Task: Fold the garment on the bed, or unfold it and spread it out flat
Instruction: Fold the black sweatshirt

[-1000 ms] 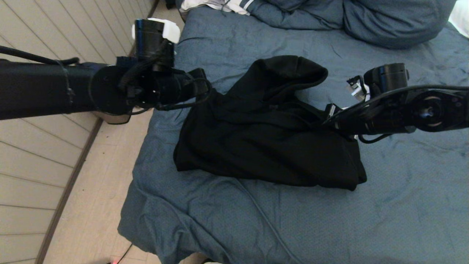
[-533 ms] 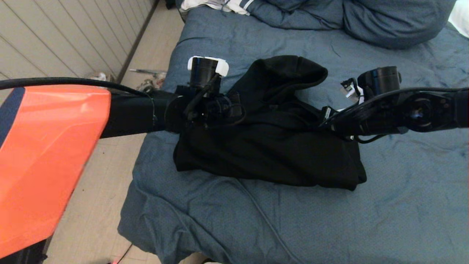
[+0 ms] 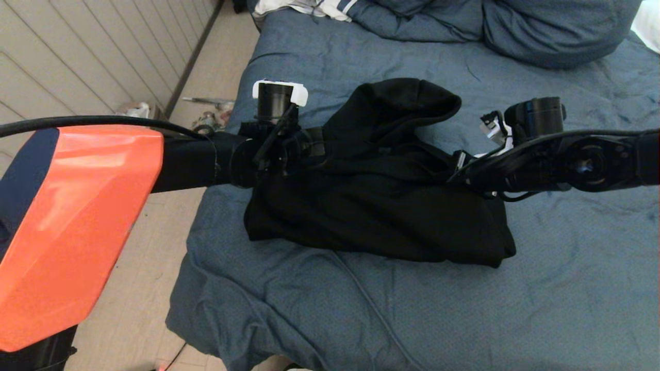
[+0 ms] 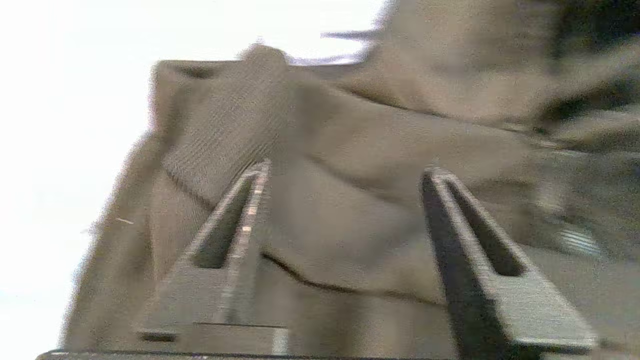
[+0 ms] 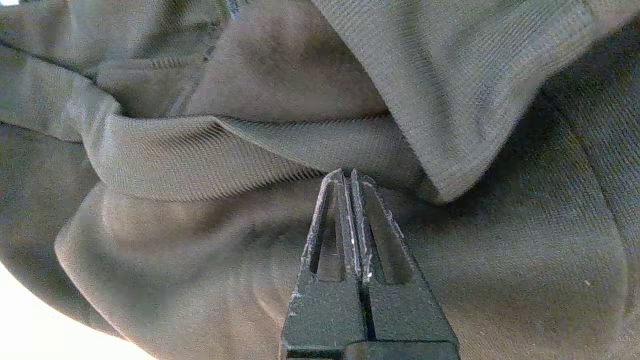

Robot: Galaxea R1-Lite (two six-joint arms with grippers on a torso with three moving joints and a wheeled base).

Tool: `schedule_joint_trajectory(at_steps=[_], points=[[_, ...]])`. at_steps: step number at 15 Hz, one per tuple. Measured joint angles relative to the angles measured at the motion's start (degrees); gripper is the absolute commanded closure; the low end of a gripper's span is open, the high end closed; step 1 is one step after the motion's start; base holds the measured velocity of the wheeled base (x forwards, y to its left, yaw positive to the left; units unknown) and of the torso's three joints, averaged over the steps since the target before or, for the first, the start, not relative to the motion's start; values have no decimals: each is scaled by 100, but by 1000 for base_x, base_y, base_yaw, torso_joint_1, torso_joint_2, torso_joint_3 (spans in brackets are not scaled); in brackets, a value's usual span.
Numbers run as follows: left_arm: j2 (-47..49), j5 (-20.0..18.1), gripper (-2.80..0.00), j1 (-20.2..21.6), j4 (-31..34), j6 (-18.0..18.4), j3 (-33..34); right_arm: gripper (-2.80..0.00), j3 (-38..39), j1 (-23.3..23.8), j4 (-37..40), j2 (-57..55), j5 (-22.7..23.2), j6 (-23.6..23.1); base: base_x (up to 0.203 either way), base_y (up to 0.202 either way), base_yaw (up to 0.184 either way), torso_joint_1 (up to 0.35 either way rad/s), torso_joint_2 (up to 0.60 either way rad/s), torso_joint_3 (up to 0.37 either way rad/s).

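Head view: one garment (image 3: 376, 206), one bed (image 3: 567, 288), two grippers.

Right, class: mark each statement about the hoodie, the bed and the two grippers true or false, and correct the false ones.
1. The hoodie lies spread out flat on the bed. False: it is bunched in a heap.
2. The left gripper is open. True.
3. The right gripper is open wide. False: its fingers are shut together, against the fabric.
4. The hood points toward the pillows. True.
5. The hoodie is white with stripes. False: it is plain black; a striped white cloth lies at the bed's far edge.
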State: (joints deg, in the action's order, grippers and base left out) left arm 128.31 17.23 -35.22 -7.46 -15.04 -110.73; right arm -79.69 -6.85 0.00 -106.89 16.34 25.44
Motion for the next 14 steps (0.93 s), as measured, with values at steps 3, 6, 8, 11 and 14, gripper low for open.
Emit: schedule_joint_trajectory(at_steps=[3,6,8,11,14], points=[[217,78,-280,200,-412,316,1,0,32,-11,-16,0,0,0,0,0,0,0,0,0],[361,85,-280,300,-439,372,1,0,56,-9,-24,7,0,0,0,0,0,0,0,0],[389,71,-280,379,-441,394,1,0,61,-12,-24,0,0,0,0,0,0,0,0,0],[408,64,-280,427,-441,400,0,0,-43,56,-24,-48,-7,7,0,0,0,0,0,0],[424,60,-280,440,-430,398,0,0,-215,327,40,-36,-16,-66,0,0,0,0,0,0]])
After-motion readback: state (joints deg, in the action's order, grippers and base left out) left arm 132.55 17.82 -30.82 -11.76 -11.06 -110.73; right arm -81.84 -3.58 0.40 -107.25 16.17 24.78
